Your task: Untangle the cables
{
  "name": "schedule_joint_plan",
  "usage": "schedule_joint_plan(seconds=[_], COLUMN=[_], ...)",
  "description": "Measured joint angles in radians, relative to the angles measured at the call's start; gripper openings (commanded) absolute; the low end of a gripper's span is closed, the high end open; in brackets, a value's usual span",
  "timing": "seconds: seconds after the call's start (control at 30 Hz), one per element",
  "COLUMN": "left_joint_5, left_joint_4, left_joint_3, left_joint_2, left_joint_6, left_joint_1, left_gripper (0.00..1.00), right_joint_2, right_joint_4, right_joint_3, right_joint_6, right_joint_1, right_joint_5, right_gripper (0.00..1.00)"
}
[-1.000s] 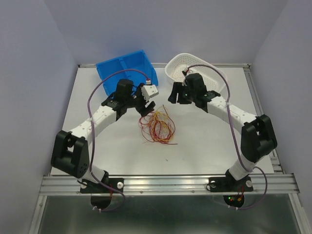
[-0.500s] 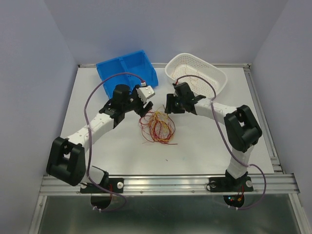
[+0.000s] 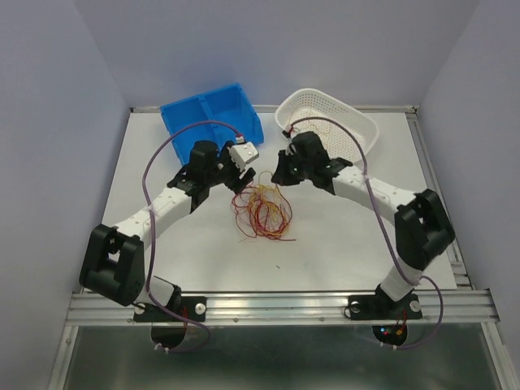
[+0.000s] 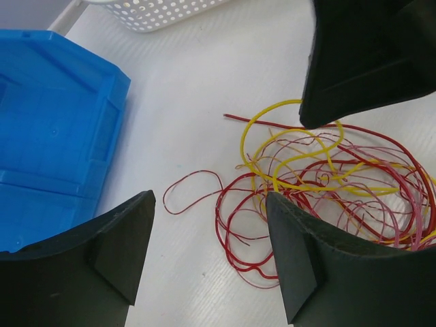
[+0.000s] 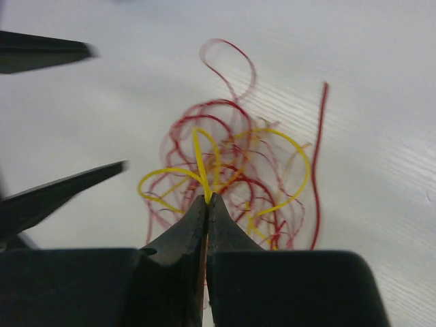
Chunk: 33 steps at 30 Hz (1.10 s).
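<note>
Right gripper (image 5: 207, 197) first: its jaws are pressed tight together, and a yellow cable (image 5: 199, 162) runs straight into the pinch at the tips, so it has that strand. The left gripper (image 4: 210, 204) hangs with its jaws spread wide and nothing between them, poised just over the far-left edge of the cables (image 4: 320, 184); from its own camera the right gripper (image 4: 368, 61) looms dark over the far side of the same tangle. From above, the left gripper (image 3: 244, 180) and right gripper (image 3: 279, 173) flank the far end of the heap. Further back at the table's (image 3: 341, 236) far edge sit the containers: a blue bin (image 3: 213, 114) with two compartments on the left and a white perforated basket (image 3: 329, 122) on the right; I can make out a few thin wires in the basket but none in the bin, and the right arm's thick grey-purple lead arcs across the basket. Against a second ago, the right gripper has come away from the basket's front rim, moved in towards the heap and snapped shut, while the left stayed wide and drew back a touch. The cables (image 3: 262, 210) lie where they were, mid-table: one loose nest of hair-thin curls, dark red loops woven through yellow-orange ones, with red ends straying out at the edges.
</note>
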Motion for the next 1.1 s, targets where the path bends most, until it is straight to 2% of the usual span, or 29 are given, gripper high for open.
schedule_joint_plan(seconds=[0.2,0.33,0.5,0.6,0.9,1.1], left_joint_5=[0.0,0.024,0.147,0.233,0.489,0.576], left_joint_4=[0.019,0.024,0.064,0.11,0.169,0.194], left_joint_3=[-0.031,-0.058,-0.077,-0.094,-0.112,-0.112], left_joint_2=[-0.038,-0.132,-0.244,-0.261,-0.11,-0.087], left_joint_6=[-0.017,-0.036,-0.066,-0.082,-0.117,-0.114], left_joint_1=[0.0,0.019,0.081,0.113,0.144,0.128], left_gripper=[0.79,0.81,0.84,0.86,0.86,0.87], right_joint_2=[-0.382,-0.522,-0.514,-0.486,-0.433,-0.415], right_joint_4=[0.045,0.06,0.037,-0.004,-0.087,-0.1], right_joint_3=[0.0,0.027,0.076,0.107,0.319,0.418], right_joint_6=[-0.022,-0.026,-0.026,-0.025,-0.014,-0.001], right_joint_1=[0.077,0.087,0.087,0.087,0.087,0.087], right_joint_5=[-0.061,-0.083,-0.086,-0.085,-0.095,-0.098], right_gripper=[0.01,0.01,0.01,0.01,0.0,0.01])
